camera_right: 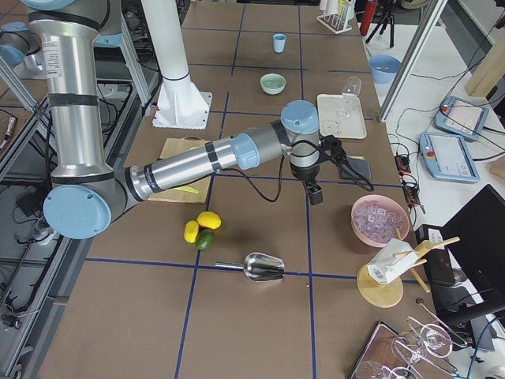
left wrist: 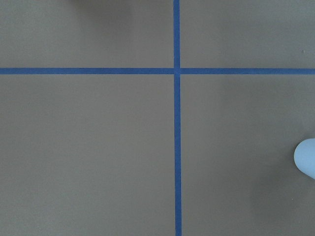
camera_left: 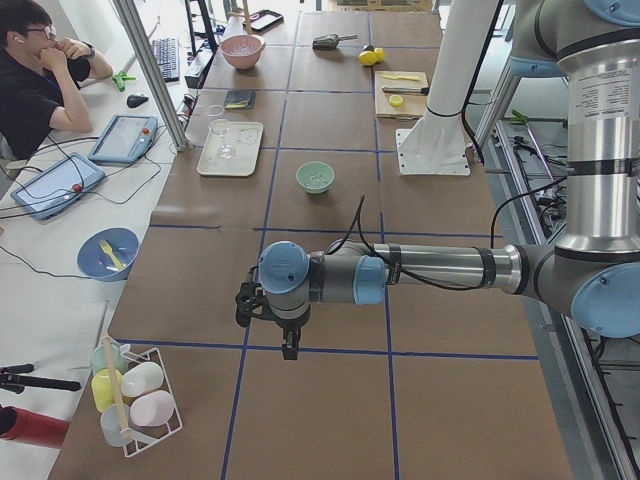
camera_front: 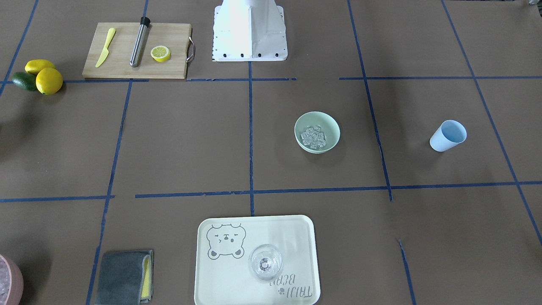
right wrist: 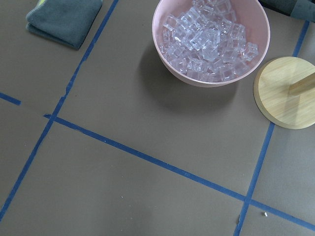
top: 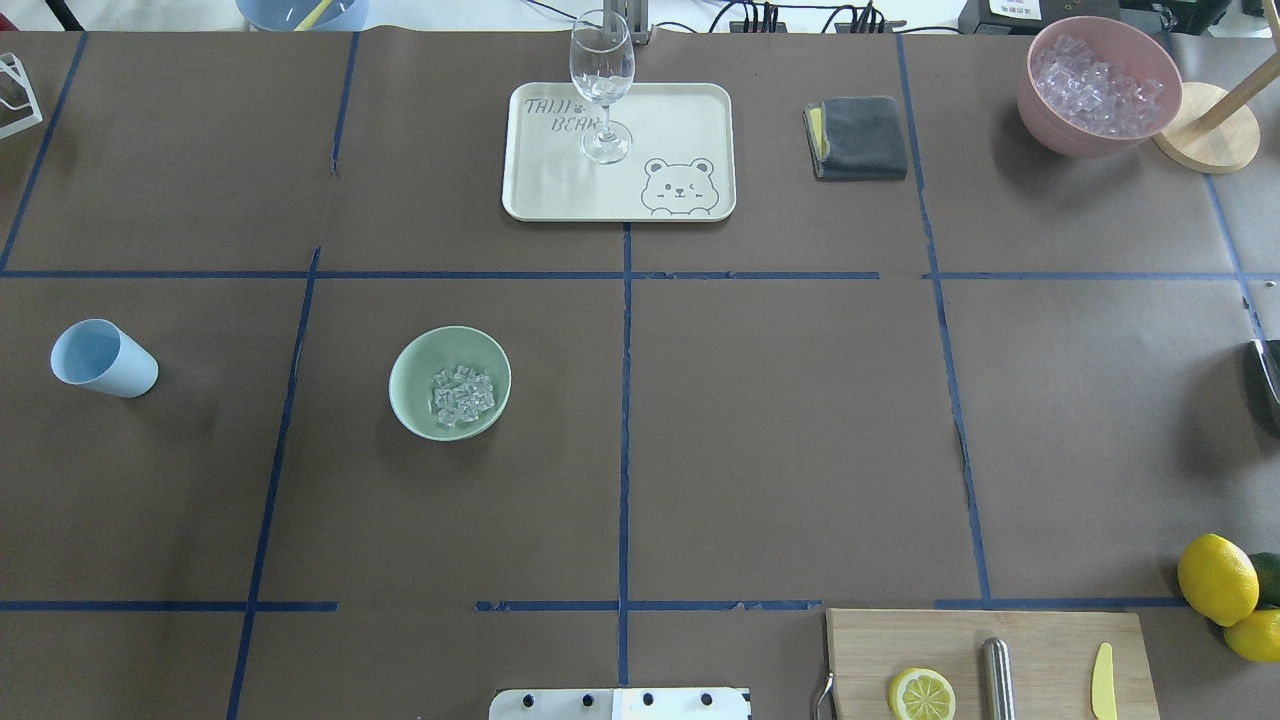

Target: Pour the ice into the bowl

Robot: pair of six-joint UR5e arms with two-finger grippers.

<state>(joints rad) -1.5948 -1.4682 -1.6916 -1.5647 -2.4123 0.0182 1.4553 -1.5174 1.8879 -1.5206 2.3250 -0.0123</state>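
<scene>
The pale green bowl (camera_front: pixel 303 122) (top: pixel 408 372) stands left of the table's middle in the overhead view, with the ice (camera_front: pixel 313 137) (top: pixel 462 393) heaped inside it as small clear cubes. A light blue cup (camera_front: pixel 447 135) (top: pixel 103 358) stands empty further to the left, apart from the bowl; its edge (left wrist: pixel 306 157) shows in the left wrist view. My left gripper (camera_left: pixel 290 348) hangs over bare table beyond the cup, seen only from the side. My right gripper (camera_right: pixel 316 195) hangs near the pink container, also seen only from the side. Whether either is open or shut I cannot tell.
A pink container of ice (top: pixel 1100 90) (right wrist: pixel 211 44) and a round wooden base (top: pixel 1205 140) sit far right. A tray (top: pixel 680 120) carries a wine glass (top: pixel 602 80); a grey cloth (top: pixel 857 138) lies beside it. A cutting board (top: pixel 1040 640), lemons (top: pixel 1215 578) and a metal scoop (camera_right: pixel 264 268) lie near right.
</scene>
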